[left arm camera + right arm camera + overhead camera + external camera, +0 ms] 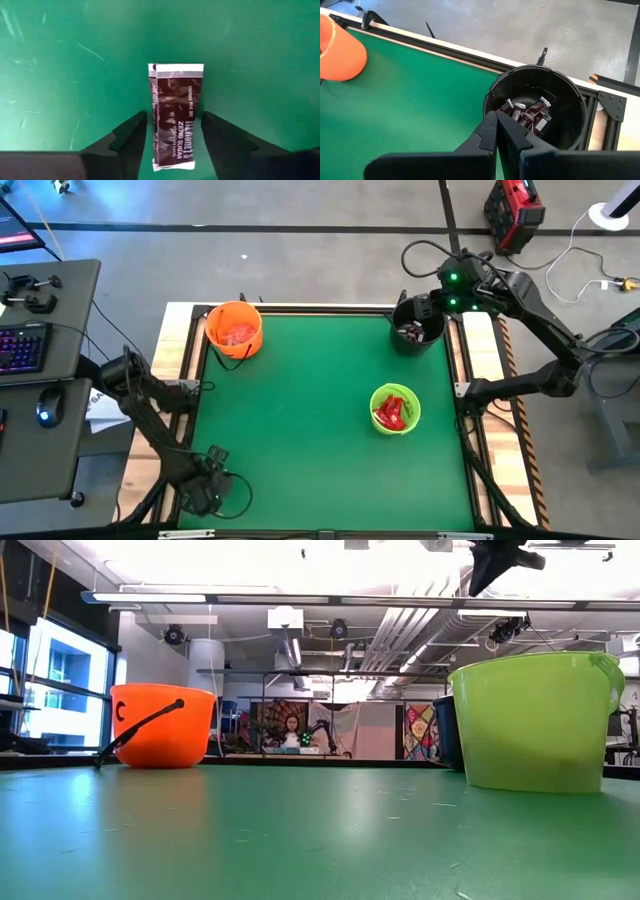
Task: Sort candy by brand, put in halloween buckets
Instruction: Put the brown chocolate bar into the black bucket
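left pincer [172,145] at the green desk's [300,440] near left corner, fingers parted either side of a dark brown hershey's zero sugar bar [173,117] lying flat, right pincer [496,131] shut above the black bucket [570,95] holding brown candies, lime bucket [395,409] of red candies and orange bucket [234,330] well apart, nothing between them

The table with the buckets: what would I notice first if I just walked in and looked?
Probably the three bright buckets on the green table: the orange bucket at the far left, the black bucket at the far right with dark candies inside, and the lime green bucket nearer the middle, full of red candies. Then the left gripper, its fingers open around one dark brown candy lying on the table.
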### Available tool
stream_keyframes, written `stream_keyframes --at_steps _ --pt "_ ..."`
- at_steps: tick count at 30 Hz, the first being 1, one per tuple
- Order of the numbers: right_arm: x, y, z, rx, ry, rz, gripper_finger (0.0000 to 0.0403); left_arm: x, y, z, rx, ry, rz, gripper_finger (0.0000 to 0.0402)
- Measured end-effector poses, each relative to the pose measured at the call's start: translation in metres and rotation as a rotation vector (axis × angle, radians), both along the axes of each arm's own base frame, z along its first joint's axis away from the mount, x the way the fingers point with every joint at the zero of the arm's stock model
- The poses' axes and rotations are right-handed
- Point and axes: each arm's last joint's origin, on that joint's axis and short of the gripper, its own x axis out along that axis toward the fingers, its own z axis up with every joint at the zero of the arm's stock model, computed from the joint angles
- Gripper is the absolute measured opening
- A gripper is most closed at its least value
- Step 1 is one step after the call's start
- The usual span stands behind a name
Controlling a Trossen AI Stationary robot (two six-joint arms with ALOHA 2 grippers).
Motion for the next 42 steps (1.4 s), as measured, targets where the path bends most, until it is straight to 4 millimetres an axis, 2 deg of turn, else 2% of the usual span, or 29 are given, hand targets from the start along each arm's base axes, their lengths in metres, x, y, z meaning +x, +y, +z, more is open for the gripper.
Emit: stream_keyframes --at_steps 3,8,9,14,17,20,26,29,32,35,38,42 --pt "0.0 0.0 0.0 0.0 0.0 0.001 0.0 0.001 0.002 0.0 0.019 -0.017 0.008 0.0145" --pt "0.0 0.0 0.0 -0.001 0.002 0.005 0.0 0.005 0.008 0.004 0.02 -0.015 0.032 0.0029" --pt "0.0 0.0 0.0 -0.002 0.004 0.007 0.0 0.007 0.011 0.006 0.017 -0.019 0.044 0.0016" --pt "0.0 0.001 -0.001 0.004 0.011 0.012 0.0 0.018 0.033 0.042 -0.064 -0.131 0.118 0.0017" --pt "-0.001 0.001 -0.001 0.004 0.011 0.012 0.0 0.027 0.059 0.07 -0.085 -0.272 0.174 0.0006" --pt "-0.001 0.001 -0.001 0.008 0.01 0.015 0.0 0.045 0.09 0.099 -0.043 -0.47 0.247 0.0004" --pt "0.0 0.001 -0.001 0.012 0.003 0.007 0.0 0.101 0.17 0.14 0.17 -0.766 0.386 0.0001" --pt "0.0 0.0 0.0 0.013 -0.017 -0.006 0.0 0.135 0.211 0.157 0.183 -0.954 0.476 0.0001" --pt "0.001 0.0 0.0 0.019 -0.028 -0.019 0.0 0.168 0.246 0.165 0.182 -1.129 0.542 0.0001" --pt "0.0 0.0 0.0 0.022 -0.032 -0.025 0.0 0.203 0.273 0.163 0.177 -1.243 0.564 0.0" --pt "0.0 0.0 0.0 0.023 -0.046 -0.069 0.0 0.24 0.297 0.15 0.156 -1.303 0.586 0.0" --pt "0.0 -0.001 0.001 0.007 -0.049 -0.115 0.0 0.289 0.323 0.124 0.1 -1.286 0.643 0.0"
